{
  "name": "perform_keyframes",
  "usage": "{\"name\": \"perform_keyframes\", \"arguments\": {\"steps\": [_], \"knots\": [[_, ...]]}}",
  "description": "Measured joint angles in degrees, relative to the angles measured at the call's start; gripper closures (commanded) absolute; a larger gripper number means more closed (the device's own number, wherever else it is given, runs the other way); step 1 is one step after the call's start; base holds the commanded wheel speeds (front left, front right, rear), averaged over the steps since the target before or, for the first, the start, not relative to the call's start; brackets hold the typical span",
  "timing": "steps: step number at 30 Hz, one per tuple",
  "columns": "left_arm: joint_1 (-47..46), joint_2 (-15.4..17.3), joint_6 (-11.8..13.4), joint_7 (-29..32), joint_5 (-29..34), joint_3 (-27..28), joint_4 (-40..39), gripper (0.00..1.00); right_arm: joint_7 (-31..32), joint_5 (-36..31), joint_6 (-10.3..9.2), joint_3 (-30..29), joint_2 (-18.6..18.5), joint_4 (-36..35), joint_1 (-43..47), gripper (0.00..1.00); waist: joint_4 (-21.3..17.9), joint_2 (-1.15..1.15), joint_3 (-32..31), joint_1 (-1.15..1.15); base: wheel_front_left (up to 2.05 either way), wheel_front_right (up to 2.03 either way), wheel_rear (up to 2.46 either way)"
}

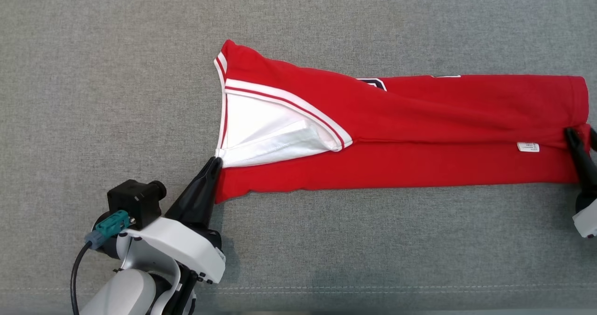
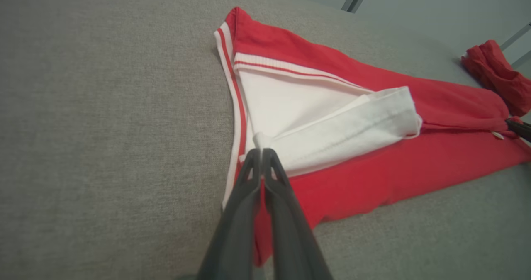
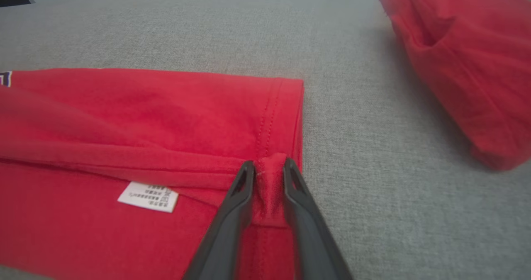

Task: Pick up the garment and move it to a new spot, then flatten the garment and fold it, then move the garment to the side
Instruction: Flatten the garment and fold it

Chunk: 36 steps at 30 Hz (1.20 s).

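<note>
While the left pincer (image 1: pixel 215 160) is clamped tight on the near corner of the garment (image 1: pixel 419 119), where the white collar lining (image 2: pixel 315 118) meets the red edge, the right pincer (image 3: pixel 267 164) at the other end has its fingers a little apart around a bunched ridge of hem, which looks like a loose hold at best. Between the two pincers the garment lies stretched in a long band on the grey fabric surface (image 1: pixel 116 72). It is folded lengthwise, with a care label (image 3: pixel 149 197) just beside the right pincer and the collar lining opening out just beyond the left one. Thin jersey like this should be light, soft and limp rather than slippery, and it will likely sag and crease wherever it goes unsupported. I judge the stitched hem and the ribbed collar edge the best places to take hold, both ends together. Well beyond the right pincer sits a second crumpled red cloth (image 3: pixel 464 64), apart from the garment.
</note>
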Motion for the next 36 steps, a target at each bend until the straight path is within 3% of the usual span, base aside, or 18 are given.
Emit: {"name": "perform_keyframes", "arguments": {"steps": [2,4,5,11,16,29,36], "knots": [[0.0,0.0,0.1,0.0,0.1,-0.1,0.3,0.38,-0.1,-0.4,0.00,-0.4,0.3,0.1,0.0,0.00,0.0,0.00,-0.3,0.00,0.00,0.00,0.00],[0.0,0.0,0.5,0.0,0.1,-0.1,0.6,0.03,-0.2,-1.0,0.00,-0.8,0.5,0.1,-0.3,0.00,-0.1,0.00,-0.6,0.00,0.00,0.00,0.00],[-0.1,-0.1,0.6,0.0,0.1,-0.1,0.7,0.00,-0.4,-1.5,0.00,-1.1,0.6,0.0,-0.4,0.00,-0.1,0.00,-0.8,0.00,0.00,0.00,0.00],[-0.1,-0.9,1.9,-0.6,0.5,0.0,1.6,0.00,-0.9,-6.1,0.00,-2.8,1.7,-1.6,-0.7,0.00,-0.6,0.00,-2.4,0.00,0.00,0.00,0.00],[-0.1,-1.5,3.6,-3.6,1.3,1.3,2.1,0.00,-1.5,-9.8,0.00,-6.3,5.0,-4.5,-0.8,0.00,-1.1,0.00,-4.3,0.00,0.00,0.00,0.00],[0.2,-5.3,3.5,-13.0,4.5,2.5,5.6,0.00,-2.1,-14.4,0.00,-11.5,17.7,-7.8,5.9,0.00,-1.8,0.00,-10.7,0.00,0.00,0.00,0.00],[5.2,-8.3,1.2,-13.7,9.8,6.9,5.4,0.00,-2.1,-18.2,0.00,-13.5,20.3,-9.6,10.0,0.00,-2.6,0.00,-15.0,0.00,0.00,0.00,0.00]]}}
